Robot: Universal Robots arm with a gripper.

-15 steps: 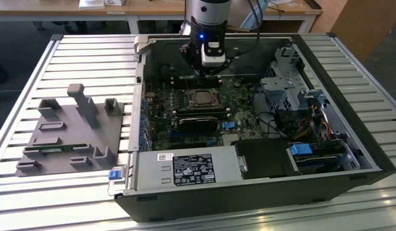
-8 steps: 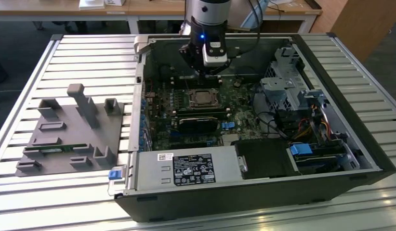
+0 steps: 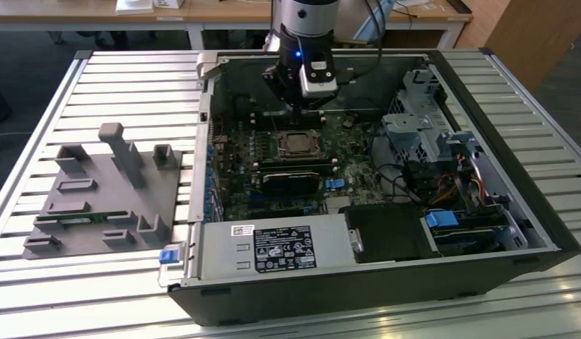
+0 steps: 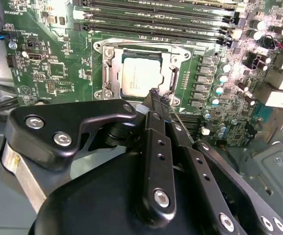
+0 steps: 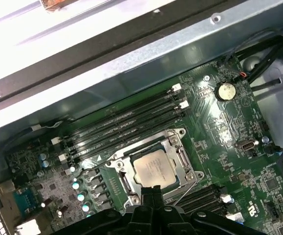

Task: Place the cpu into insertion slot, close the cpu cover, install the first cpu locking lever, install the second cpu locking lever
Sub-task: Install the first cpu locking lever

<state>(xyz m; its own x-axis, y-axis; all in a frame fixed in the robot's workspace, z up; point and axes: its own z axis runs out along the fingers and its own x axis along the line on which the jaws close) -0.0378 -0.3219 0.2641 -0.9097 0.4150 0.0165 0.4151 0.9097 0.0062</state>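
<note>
Black tool point(image 4: 160, 95) fills the near foreground in the second wrist view; fingers together, only a hairline gap at the tips; can't tell if anything is pinched between them.

Surface point(image 3: 130, 78): slatted metal bench, pale grey; open computer case point(image 3: 366, 296) lies on its side on it; grey moulded fixture block point(image 3: 107, 191) sits beside the case on the exterior view's left; labelled power supply box point(image 3: 271, 247) in the case's near corner. Room: wooden desk point(image 3: 225, 10) behind the bench; wooden cabinet point(image 3: 545, 35) at the exterior view's right; dark floor around.

Task parts: cpu point(image 4: 140, 78) sits flat in the insertion slot point(image 4: 118, 73) on the green board point(image 4: 48, 73); silver top faces up; cpu cover point(image 4: 107, 73) lies down around it, chip showing through the window. Long black memory slots point(image 5: 126, 120) run just beside the socket, on the side away from the tool.

Relative to the tool: tips are above the socket, a clear gap over it; not touching. Thin wire lever point(image 4: 183, 125) runs from the cover frame's corner along the tool's fingers; can't tell if it's latched. Exterior view: arm comes down vertically into the case; tool point(image 3: 304, 113) is low over the board, above the socket.
</note>
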